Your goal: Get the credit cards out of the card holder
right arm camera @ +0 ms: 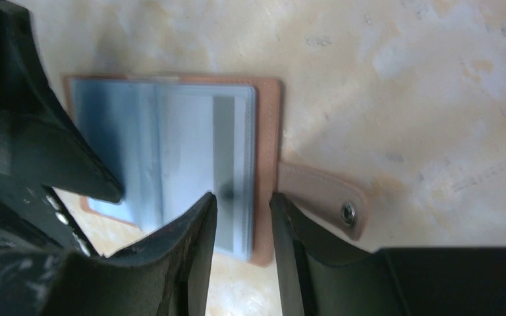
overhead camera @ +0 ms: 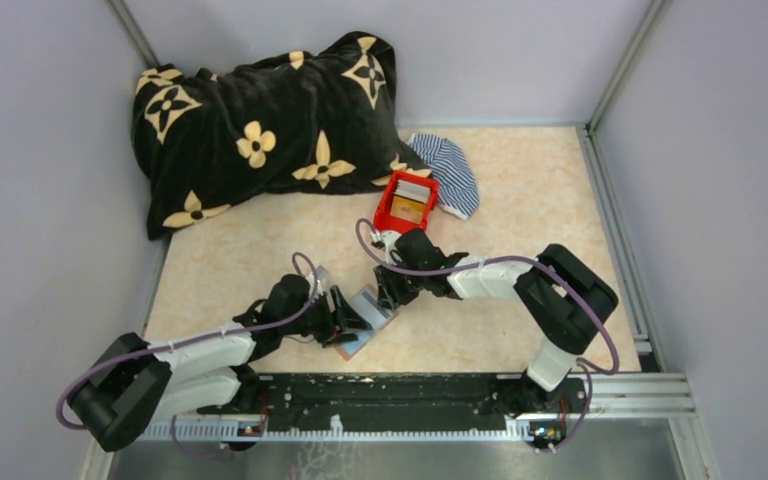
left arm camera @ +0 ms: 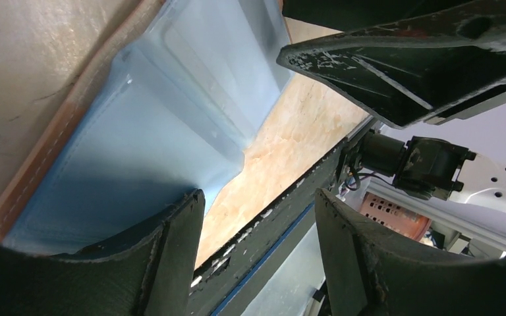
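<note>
Currently, on the table (overhead camera: pixel 520 200), the card holder (overhead camera: pixel 368 325) lies open and flat between both arms, long axis diagonal from near-left to far-right. The left gripper (overhead camera: pixel 343 315) sits at its left side and the right gripper (overhead camera: pixel 390 292) over its far-right end, each equally close. The left gripper's jaws stand wide apart with nothing between them; the right gripper's jaws are narrowly parted above the tab-side edge, apparently clamping nothing. The holder is reddish-tan stitched leather with pale blue sleeves (right arm camera: pixel 171 145), a grey-banded credit card (right arm camera: pixel 229 164) seemingly inside, and a snap tab (right arm camera: pixel 323 197) spread outward.
</note>
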